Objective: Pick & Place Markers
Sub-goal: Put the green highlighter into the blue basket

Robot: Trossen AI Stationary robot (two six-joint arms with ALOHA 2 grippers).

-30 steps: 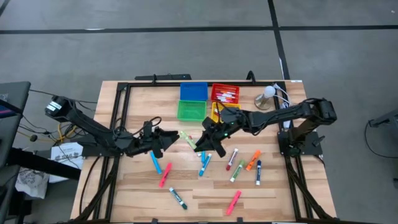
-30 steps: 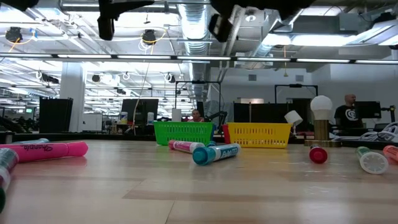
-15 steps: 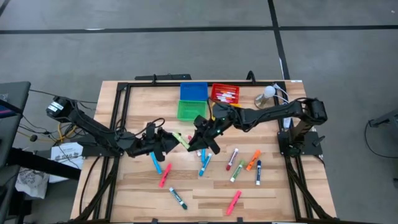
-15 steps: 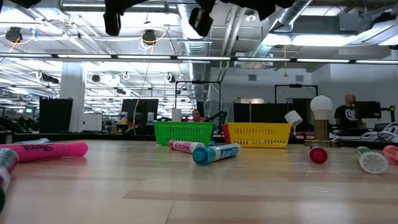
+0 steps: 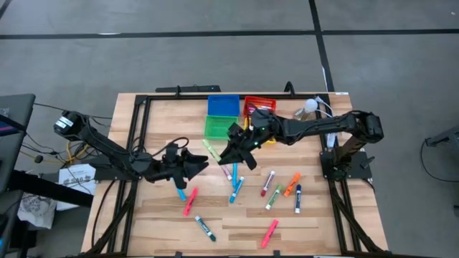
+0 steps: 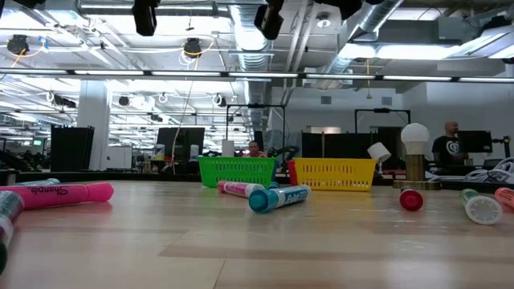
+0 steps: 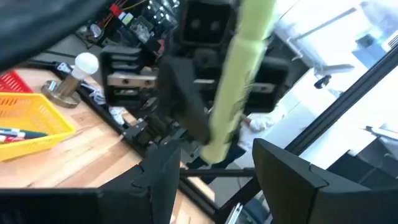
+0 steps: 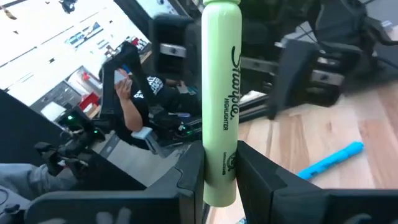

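While the right gripper (image 8: 219,167) pinches a pale green highlighter marker (image 8: 221,99) above the table's middle (near the green square plastic bin (image 5: 219,127)), the left gripper (image 7: 211,163) hangs close by, fingers spread, empty. Other coloured markers (image 5: 237,190) lie scattered on the wooden table (image 5: 158,222).

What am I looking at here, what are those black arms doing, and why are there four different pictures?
It is a two-armed robot at a wooden table. One camera looks down from above, one sits at tabletop height, and one rides on each wrist. Loose markers lie scattered on the wood, with small coloured bins at the far edge. The right gripper is shut on a light green highlighter, holding it up above the table. The left gripper hovers open nearby, holding nothing.
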